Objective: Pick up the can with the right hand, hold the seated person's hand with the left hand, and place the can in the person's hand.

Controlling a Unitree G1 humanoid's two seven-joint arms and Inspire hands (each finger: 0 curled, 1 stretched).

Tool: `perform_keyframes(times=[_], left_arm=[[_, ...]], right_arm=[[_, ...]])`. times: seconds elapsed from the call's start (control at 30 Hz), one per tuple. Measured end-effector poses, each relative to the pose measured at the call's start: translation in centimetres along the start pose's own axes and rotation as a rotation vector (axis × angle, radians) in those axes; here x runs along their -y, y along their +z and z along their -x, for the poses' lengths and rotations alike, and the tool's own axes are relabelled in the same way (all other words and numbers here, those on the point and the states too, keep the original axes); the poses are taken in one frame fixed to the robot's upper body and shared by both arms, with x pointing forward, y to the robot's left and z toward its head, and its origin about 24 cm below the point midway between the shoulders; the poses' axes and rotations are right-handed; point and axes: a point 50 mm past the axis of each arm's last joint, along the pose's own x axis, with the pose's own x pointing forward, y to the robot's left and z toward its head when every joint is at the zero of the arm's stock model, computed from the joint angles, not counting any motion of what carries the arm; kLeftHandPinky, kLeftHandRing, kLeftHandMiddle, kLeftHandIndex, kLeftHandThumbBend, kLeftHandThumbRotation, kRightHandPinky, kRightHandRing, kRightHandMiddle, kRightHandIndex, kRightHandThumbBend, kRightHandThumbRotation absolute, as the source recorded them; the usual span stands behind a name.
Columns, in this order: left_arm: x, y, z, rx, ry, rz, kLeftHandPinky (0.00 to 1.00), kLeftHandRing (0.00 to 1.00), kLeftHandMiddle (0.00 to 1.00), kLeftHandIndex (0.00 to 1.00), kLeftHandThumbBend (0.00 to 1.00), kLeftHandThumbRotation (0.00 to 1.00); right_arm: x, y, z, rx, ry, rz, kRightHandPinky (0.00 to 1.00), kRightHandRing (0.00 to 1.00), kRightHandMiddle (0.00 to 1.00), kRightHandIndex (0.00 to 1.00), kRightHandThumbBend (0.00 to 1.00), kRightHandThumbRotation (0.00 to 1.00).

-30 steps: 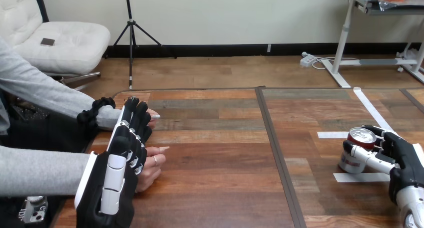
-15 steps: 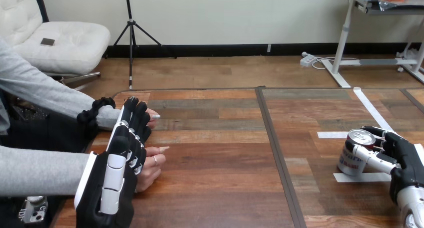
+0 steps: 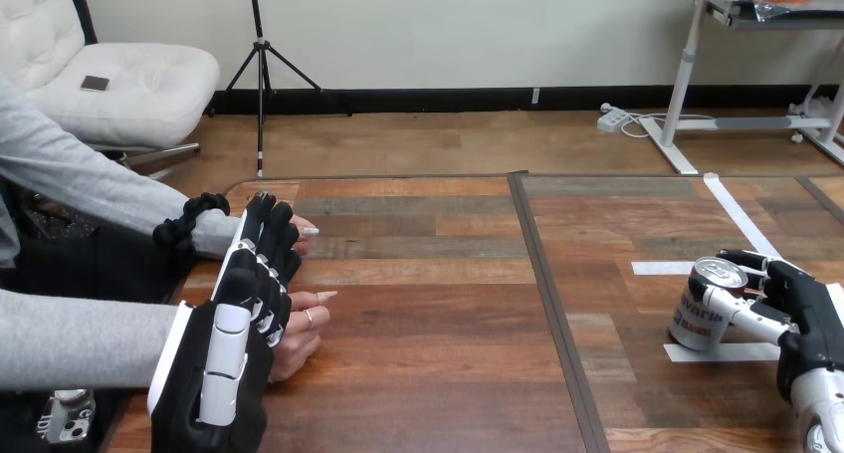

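Can [image 3: 699,316] location: lower right of the frame, on the right-hand section of the table [image 3: 428,304], between two white tape strips, the upper strip [image 3: 657,268] and the lower strip [image 3: 722,352]. We see the can tilted, its top leaning toward the right edge of the frame. We cannot tell whether its base sits flat on the table.

The right hand [image 3: 804,309] enters from the lower right corner and is clamped on the can. Its thumb [image 3: 741,315] crosses the side of the can that faces us, and its fingers curl round the far side near the rim.

The left hand [image 3: 234,343] stands at the lower left of the frame, thumb side toward us, fingers straight and pointing away from us. Two hands of the person reach in from the left edge. The person's upper hand [image 3: 304,230] shows just past the left hand's fingertips. The person's lower hand [image 3: 304,334] lies just right of the left hand's palm, on the table. We cannot tell whether the left hand touches either one; we see no finger curled round them.
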Motion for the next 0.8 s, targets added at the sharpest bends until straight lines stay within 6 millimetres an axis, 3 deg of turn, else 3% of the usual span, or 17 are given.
perform_keyframes(times=[0.8], left_arm=[[0.00, 0.01, -0.03, -0.003, 0.002, -0.001, 1.00, 1.00, 1.00, 1.00, 0.62, 0.94]], right_arm=[[-0.05, 0.05, -0.01, 0.005, -0.011, 0.025, 0.51, 0.56, 0.58, 0.59, 0.61, 0.00]])
